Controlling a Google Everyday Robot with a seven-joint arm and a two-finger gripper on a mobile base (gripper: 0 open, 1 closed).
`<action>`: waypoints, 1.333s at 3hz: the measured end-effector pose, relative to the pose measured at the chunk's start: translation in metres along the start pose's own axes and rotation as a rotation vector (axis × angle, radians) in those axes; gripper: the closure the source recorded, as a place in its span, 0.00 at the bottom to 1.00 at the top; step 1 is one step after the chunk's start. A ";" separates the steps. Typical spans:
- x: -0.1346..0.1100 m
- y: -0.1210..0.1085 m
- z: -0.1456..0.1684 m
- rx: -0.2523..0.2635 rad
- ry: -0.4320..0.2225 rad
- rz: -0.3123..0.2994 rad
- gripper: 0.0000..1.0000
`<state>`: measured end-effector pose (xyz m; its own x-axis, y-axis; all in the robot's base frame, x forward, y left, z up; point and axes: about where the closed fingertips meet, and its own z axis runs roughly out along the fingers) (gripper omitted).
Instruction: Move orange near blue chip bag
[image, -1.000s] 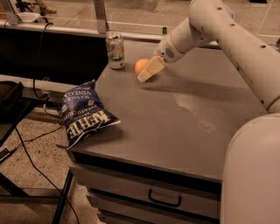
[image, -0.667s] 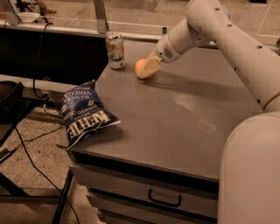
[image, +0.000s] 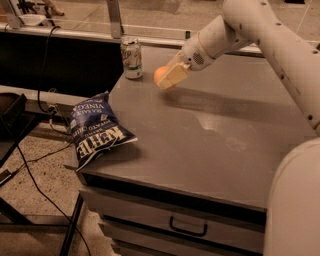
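The orange (image: 159, 75) is a small round fruit at the back left of the grey tabletop, just right of the soda can. My gripper (image: 168, 77) reaches down from the upper right and its pale fingers (image: 173, 74) are closed around the orange, hiding its right side. The blue chip bag (image: 95, 130) with white "Kettle" lettering lies wrinkled at the table's left front corner, hanging partly over the edge, well apart from the orange.
A silver-green soda can (image: 132, 57) stands upright at the back left, close to the orange. The grey table (image: 215, 145) has a drawer with a handle (image: 187, 229) below its front edge. Cables (image: 35, 160) run over the floor at left.
The gripper has closed in on the orange and now covers its right side; the orange is still in about the same place, no nearer the can. The bag and can have not moved.
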<state>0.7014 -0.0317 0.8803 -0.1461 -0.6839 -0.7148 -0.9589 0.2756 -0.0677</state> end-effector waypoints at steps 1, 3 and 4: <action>-0.012 0.046 -0.010 -0.077 -0.044 -0.034 1.00; -0.020 0.139 0.021 -0.291 -0.071 -0.054 1.00; -0.020 0.144 0.025 -0.307 -0.069 -0.055 0.78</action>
<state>0.5720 0.0387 0.8674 -0.0852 -0.6415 -0.7624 -0.9951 0.0159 0.0978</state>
